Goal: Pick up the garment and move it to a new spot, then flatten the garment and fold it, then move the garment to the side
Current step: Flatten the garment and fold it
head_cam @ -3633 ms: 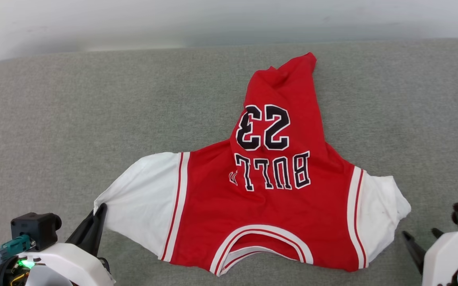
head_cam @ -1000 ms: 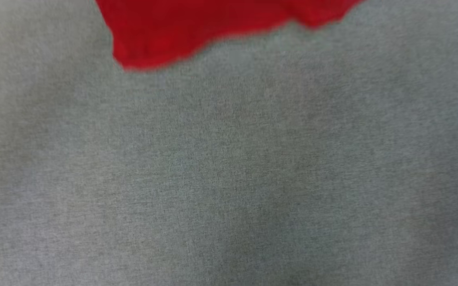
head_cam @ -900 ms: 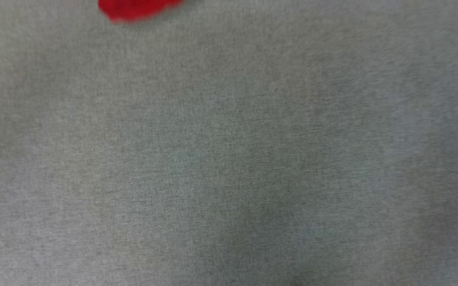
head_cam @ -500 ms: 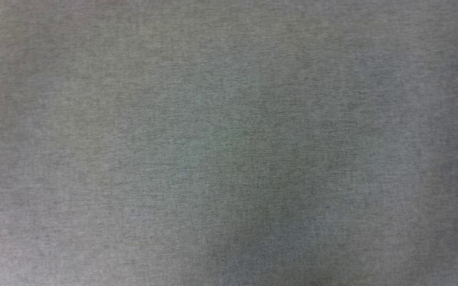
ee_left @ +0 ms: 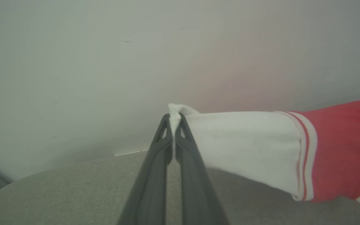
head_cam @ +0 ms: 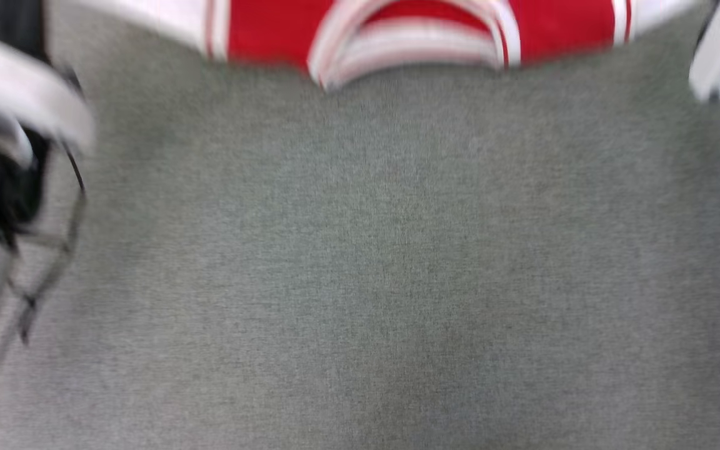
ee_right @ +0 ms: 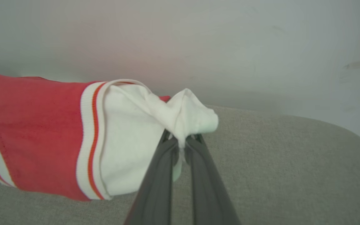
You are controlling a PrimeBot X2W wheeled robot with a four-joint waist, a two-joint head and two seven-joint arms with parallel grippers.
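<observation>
The garment (head_cam: pixel 416 28), red with white sleeves and striped trim, runs along the top edge of the blurred head view, collar toward me. In the left wrist view my left gripper (ee_left: pixel 174 117) is shut on the tip of one white sleeve (ee_left: pixel 245 140), held up off the grey surface. In the right wrist view my right gripper (ee_right: pixel 182 137) is shut on the bunched end of the other white sleeve (ee_right: pixel 155 118). The red body (ee_right: pixel 33 131) stretches between the two grips. The pale left arm (head_cam: pixel 4 125) and right arm (head_cam: pixel 719 56) show blurred at the head view's sides.
Grey fabric surface (head_cam: pixel 360 281) spreads below the garment, with its rounded far edge (ee_right: pixel 323 125) meeting a pale wall (ee_left: pixel 105 62). A dark cable (head_cam: pixel 54 262) hangs off the left arm.
The head view has swung about, so the garment left it and now shows again at the top with both arms. Compared with the earliest frame, the right sleeve has been taken hold of too, and both are held up.
</observation>
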